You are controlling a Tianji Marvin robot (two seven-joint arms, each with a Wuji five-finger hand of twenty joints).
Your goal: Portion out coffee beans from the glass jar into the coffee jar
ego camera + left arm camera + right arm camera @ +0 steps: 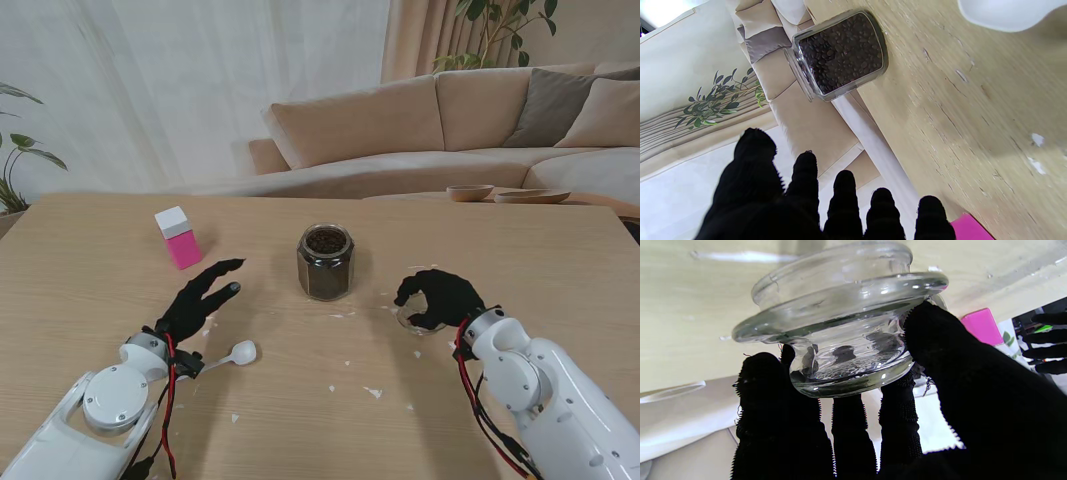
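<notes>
Glass is the main worry at this moment. My right hand has its fingers and thumb closed around the glass lid, gripping it by the knob, and in the stand view this hand sits low on the table to the right of the jar. I judge the lid is being set down or is just resting there, but I cannot tell if its rim touches the wood. If I release the fingers while it is tilted, it can roll or drop, and smooth glass on knitted gloves slips easily. The jar stands upright and uncovered in the middle of the table, full of dark beans almost to the mouth. My left hand is released, fingers spread and grasping nothing, hanging near the table between the pink and white box and the white spoon, which lies just nearer to me than the hand. The pink and white box stands farther from me on the left. The second risk is the spoon: it is small and flat on the wood, so the thick fingers may push it away instead of picking it up. The third risk is the full jar; a careless reach from the left hand can knock it and spill beans. I do not see the coffee jar in any view, so I cannot say where the beans must go. Small white bits lie on the table, and I cannot make out what they are.
</notes>
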